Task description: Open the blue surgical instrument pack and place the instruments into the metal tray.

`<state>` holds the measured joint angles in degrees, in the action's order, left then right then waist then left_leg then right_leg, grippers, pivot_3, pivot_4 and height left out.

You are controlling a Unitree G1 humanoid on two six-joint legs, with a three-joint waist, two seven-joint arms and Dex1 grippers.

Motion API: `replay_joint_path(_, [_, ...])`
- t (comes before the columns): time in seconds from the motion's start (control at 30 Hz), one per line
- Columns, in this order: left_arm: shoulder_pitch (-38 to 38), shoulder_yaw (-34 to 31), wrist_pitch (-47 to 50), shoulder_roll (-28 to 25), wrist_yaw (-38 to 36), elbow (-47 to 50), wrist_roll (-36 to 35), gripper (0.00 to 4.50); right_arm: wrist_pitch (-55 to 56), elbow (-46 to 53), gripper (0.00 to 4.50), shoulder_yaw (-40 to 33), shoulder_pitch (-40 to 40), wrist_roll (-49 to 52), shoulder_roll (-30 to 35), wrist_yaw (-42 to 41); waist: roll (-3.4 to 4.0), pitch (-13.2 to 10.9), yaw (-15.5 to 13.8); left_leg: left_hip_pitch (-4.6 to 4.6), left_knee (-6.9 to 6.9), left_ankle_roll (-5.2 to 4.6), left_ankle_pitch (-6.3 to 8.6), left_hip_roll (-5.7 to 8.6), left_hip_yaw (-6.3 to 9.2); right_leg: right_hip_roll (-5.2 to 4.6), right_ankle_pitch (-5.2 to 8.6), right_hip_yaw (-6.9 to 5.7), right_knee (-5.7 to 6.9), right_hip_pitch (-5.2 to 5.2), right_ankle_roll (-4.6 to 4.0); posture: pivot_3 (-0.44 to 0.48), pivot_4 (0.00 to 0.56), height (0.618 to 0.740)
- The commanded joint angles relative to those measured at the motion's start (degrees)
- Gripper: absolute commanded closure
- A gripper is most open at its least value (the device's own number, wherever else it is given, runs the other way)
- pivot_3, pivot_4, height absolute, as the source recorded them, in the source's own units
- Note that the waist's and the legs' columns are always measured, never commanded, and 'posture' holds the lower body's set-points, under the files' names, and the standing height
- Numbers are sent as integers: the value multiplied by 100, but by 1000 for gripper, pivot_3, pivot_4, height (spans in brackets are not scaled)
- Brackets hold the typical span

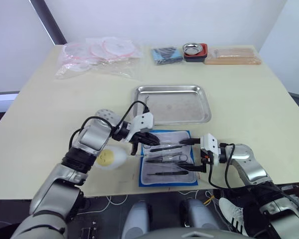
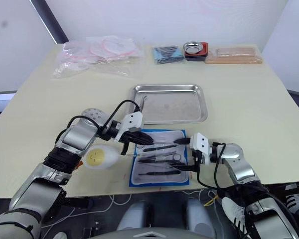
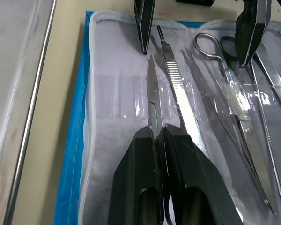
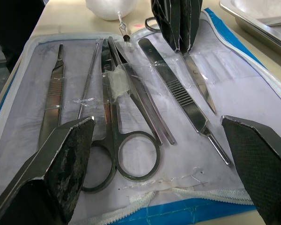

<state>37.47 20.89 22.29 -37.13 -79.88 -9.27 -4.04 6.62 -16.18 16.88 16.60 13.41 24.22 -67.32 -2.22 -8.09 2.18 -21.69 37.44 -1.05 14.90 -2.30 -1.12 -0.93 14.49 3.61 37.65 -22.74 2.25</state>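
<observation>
1. Nearest you, the blue surgical instrument pack [image 1: 167, 158] lies unzipped and flat at the table's near edge, pale lining up, with the instruments [image 4: 131, 110] side by side under clear pockets: ring-handled scissors, a ridged-handle tool, slim tweezers and probes.
2. Your left gripper [image 3: 160, 136] sits over the pack's left part, fingers pressed together on a slim pointed blade [image 3: 152, 96] that lies on the lining.
3. Your right gripper [image 1: 195, 154] is at the pack's right edge, fingers spread wide, touching no instrument.
4. Just beyond the pack you see the metal tray [image 1: 204, 107]; I cannot tell what the thin item at its far left corner is.
5. Left of the pack, a white round object with a yellow patch [image 1: 109, 157] rests on the table.
6. Look at the cream tabletop [image 1: 50, 104]: along its far edge are clear plastic bags with pink rings [image 1: 99, 55], a dark-blue bundle [image 1: 166, 55], a steel bowl on a red base [image 1: 195, 50] and a tan flat packet [image 1: 235, 56].
7. Behind the table stands a white wall [image 1: 164, 20].
</observation>
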Motion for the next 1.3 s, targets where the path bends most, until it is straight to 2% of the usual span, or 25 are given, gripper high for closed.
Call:
replay_joint_path(0.03, [201, 9, 250, -136, -93, 382, -14, 4473, -207, -610, 0, 285, -273, -484, 53, 67, 0, 0, 1, 0, 0, 0, 0, 0, 1, 0, 0, 0, 0, 0, 0, 0, 150, 740])
replay_joint_path(0.77, [240, 53, 778, -871, -187, 874, 46, 4473, -231, -569, 0, 301, -313, -476, 38, 77, 0, -1, 6, 1, 0, 0, 0, -1, -1, 0, 4, 4, 1, -1, 5, 0, 150, 740])
replay_joint_path(1.1, [321, -315, 1141, -1456, -434, 1077, -302, 4473, -235, -548, 0, 308, -338, -468, 46, 65, -2, -2, 8, 2, 0, 0, 0, -2, -1, 1, 7, 4, 2, -1, 10, 0, 150, 740])
replay_joint_path(1.2, [389, -431, 1273, -1527, -374, 1093, -415, 4473, -239, -548, 0, 307, -327, -470, 54, 57, -2, -2, 5, 2, 0, 0, 0, -2, -1, 0, 9, 3, 2, -1, 13, 0, 150, 740])
replay_joint_path(1.3, [435, -656, 1592, -1366, -146, 1157, -628, 4473, -239, -555, 0, 309, -324, -466, 64, 37, -2, -1, 6, 3, 0, 0, 0, -2, -2, 0, 9, 4, 2, -1, 14, 0, 150, 740])
